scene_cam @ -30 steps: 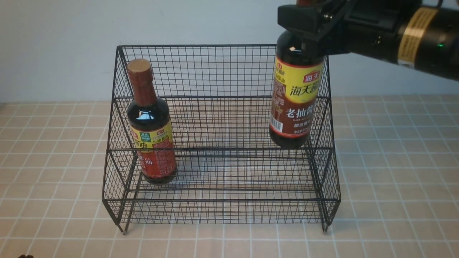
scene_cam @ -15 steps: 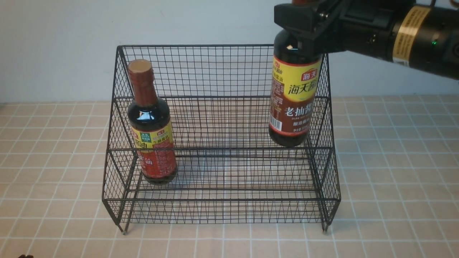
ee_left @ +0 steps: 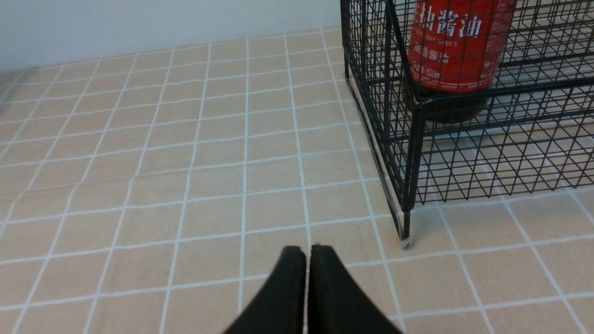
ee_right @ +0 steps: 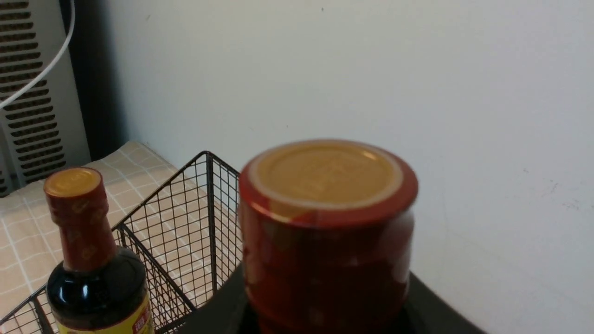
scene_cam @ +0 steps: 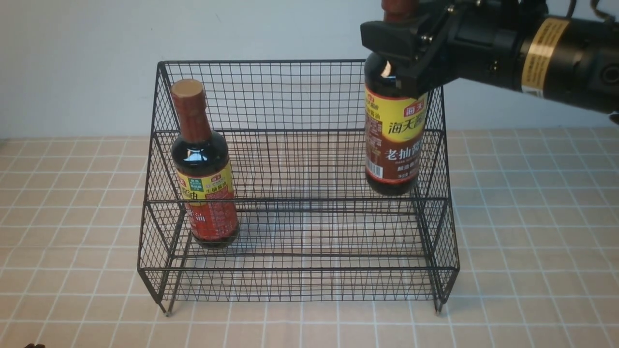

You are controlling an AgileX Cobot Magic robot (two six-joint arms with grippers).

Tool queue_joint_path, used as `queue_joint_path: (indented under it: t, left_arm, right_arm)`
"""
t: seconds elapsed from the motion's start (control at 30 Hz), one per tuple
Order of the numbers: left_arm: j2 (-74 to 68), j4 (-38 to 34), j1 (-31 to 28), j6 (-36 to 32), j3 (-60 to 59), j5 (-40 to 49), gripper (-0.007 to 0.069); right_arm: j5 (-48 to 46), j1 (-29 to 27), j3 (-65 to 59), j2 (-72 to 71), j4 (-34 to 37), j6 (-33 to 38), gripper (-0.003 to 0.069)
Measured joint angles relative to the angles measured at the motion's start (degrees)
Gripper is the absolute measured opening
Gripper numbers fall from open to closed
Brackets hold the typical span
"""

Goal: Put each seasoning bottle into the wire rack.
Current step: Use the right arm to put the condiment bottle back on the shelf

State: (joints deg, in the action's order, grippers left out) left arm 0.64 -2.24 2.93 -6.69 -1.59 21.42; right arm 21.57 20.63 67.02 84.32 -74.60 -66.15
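The yellow-and-brown seasoning bottle (scene_cam: 394,145) is hanging upright over the wire rack's (scene_cam: 300,285) 3 o'clock end, the right pincer (scene_cam: 401,46) gripping its neck. The yellow-and-red bottle (scene_cam: 205,183) is standing inside at 9 o'clock. The left pincer (ee_left: 308,278) is hovering closed over the bench (ee_left: 185,162).

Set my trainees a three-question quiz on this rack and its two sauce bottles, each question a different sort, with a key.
1. True or false: the red-label bottle stands on the lower tier of the wire rack.
2. The brown-label bottle is: A) lying on its side; B) held at its neck by the right gripper; C) standing beside the other bottle.
3. Fill in: the left gripper, holding nothing, is ____.
Key: 1 true; 2 B; 3 shut.
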Motion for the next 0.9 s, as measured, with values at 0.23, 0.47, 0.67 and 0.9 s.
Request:
queue_joint_path:
  t: [0.23,0.47,0.67,0.9]
  left_arm:
    - [0.00,0.00,0.00,0.00,0.00,0.00,-0.0007]
    - [0.00,0.00,0.00,0.00,0.00,0.00,-0.0007]
    - [0.00,0.00,0.00,0.00,0.00,0.00,-0.0007]
    - [0.00,0.00,0.00,0.00,0.00,0.05,-0.0007]
  right_arm:
    - [-0.11,0.00,0.00,0.00,-4.64,-9.10,0.0274]
    - [-0.71,0.00,0.00,2.06,-10.80,-18.51,0.0274]
    - [-0.64,0.00,0.00,5.31,-15.92,-22.42,0.0274]
    - [-0.51,0.00,0.00,6.91,-18.80,-22.77,0.0274]
